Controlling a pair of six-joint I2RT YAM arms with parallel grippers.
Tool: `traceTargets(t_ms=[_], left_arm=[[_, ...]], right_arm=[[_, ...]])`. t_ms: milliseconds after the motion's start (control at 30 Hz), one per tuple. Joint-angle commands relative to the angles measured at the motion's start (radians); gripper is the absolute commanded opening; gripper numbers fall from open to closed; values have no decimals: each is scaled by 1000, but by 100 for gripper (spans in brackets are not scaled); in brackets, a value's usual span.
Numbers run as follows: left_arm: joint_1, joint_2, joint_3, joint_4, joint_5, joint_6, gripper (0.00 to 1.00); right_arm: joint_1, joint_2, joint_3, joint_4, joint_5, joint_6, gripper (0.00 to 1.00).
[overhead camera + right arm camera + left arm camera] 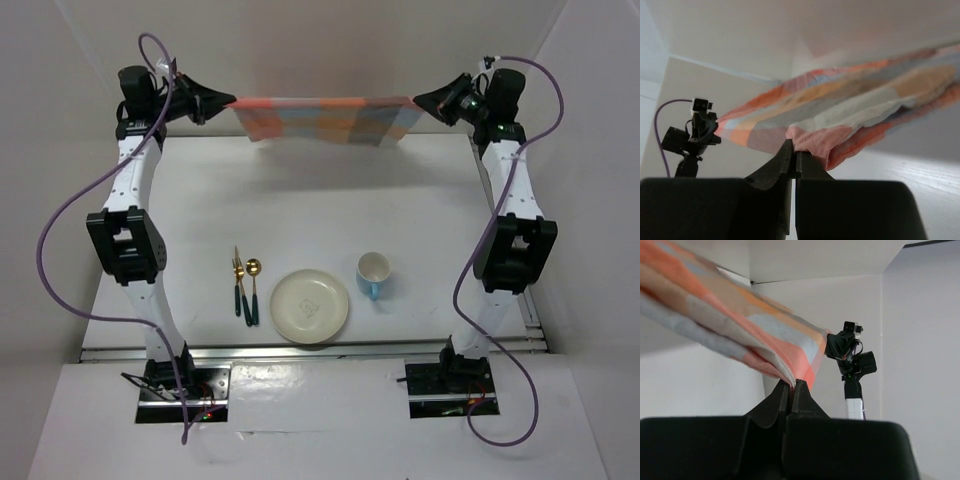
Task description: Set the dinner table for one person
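The white desk is seen filling the middle of the top view, and above its far edge the orange-and-blue-grey checked cloth is held stretched between the left arm and the right arm. One end of the cloth is pinched between the left jaws, and the other end between the right jaws. Near the front edge a cream plate is set, with a blue cup just to its right and a gold spoon and fork laid side by side to its left.
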Motion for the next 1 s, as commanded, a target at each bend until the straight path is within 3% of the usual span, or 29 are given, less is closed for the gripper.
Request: traceTargets(t_ms=[0, 100, 133, 167, 200, 233, 267, 300, 333, 433, 567, 633, 667, 700, 733, 767, 800, 900, 967], left_arm=[[78, -129, -169, 29, -29, 87, 0], [87, -236, -396, 29, -66, 183, 0], [87, -299, -537, -17, -78, 214, 0], [98, -325, -605, -47, -102, 278, 6], [98, -347, -668, -84, -121, 310, 38], [98, -367, -783, -117, -142, 340, 61], [109, -390, -829, -193, -179, 364, 81], [119, -390, -868, -221, -179, 409, 93], [119, -401, -921, -239, -194, 427, 100], [129, -424, -887, -345, -262, 496, 100], [138, -448, -758, -480, -426, 544, 100], [118, -459, -730, -480, -477, 578, 85], [104, -459, -704, -489, -495, 590, 67], [66, -459, -689, -490, -527, 619, 31], [45, -444, -674, -490, -537, 636, 12], [20, -404, -635, -515, -537, 651, 0], [-33, -377, -609, -535, -556, 667, 0], [-139, -236, -496, -618, -644, 705, 0], [-179, -160, -437, -643, -668, 714, 0]], right_arm=[[-30, -111, -147, 104, 91, -55, 0], [-7, -203, -375, 130, 91, -69, 0], [2, -224, -497, 141, 91, -78, 0], [2, -267, -555, 151, 91, -78, 0], [16, -286, -607, 152, 80, -89, 7], [36, -301, -703, 152, 80, -100, 23], [50, -330, -744, 127, 80, -115, 62], [62, -344, -776, 103, 80, -148, 75], [88, -353, -831, 78, 89, -169, 83], [122, -408, -882, -29, 192, -242, 97], [122, -476, -904, -137, 345, -276, 98], [122, -498, -904, -160, 413, -276, 97], [131, -508, -888, -160, 436, -276, 92], [131, -508, -888, -160, 450, -276, 86], [142, -508, -872, -160, 461, -276, 81], [154, -490, -859, -160, 473, -276, 69], [154, -450, -824, -160, 473, -276, 34], [167, -293, -699, -195, 473, -301, 5], [176, -197, -628, -217, 473, -310, 0]])
